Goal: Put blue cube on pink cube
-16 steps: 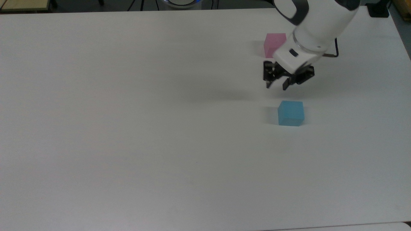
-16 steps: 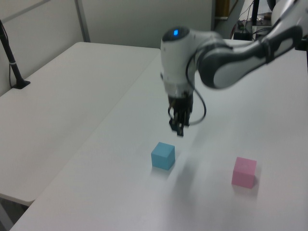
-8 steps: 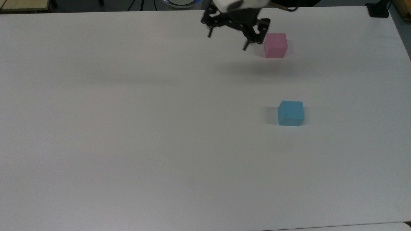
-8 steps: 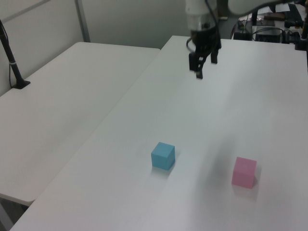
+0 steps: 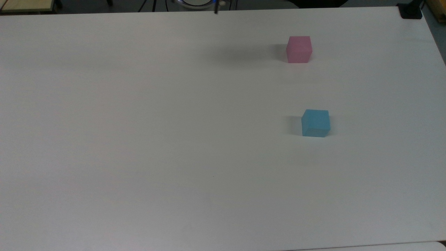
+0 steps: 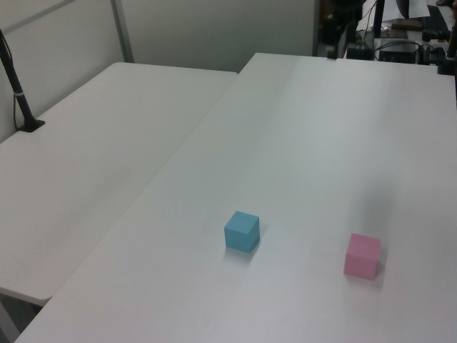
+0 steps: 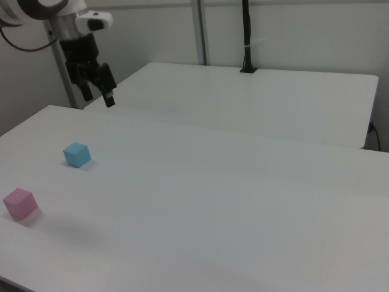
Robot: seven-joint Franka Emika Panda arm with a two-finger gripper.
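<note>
In the right view we see the arm (image 7: 42,9) cut off by the picture's top and left edges, so just its last white link and the gripper (image 7: 98,96) remain. In the top view a small dark tip (image 5: 216,9) at the upper edge is too little to identify.

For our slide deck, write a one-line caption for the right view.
Blue cube and pink cube sit apart on the white table; the open end effector hangs raised, away from both.
</note>
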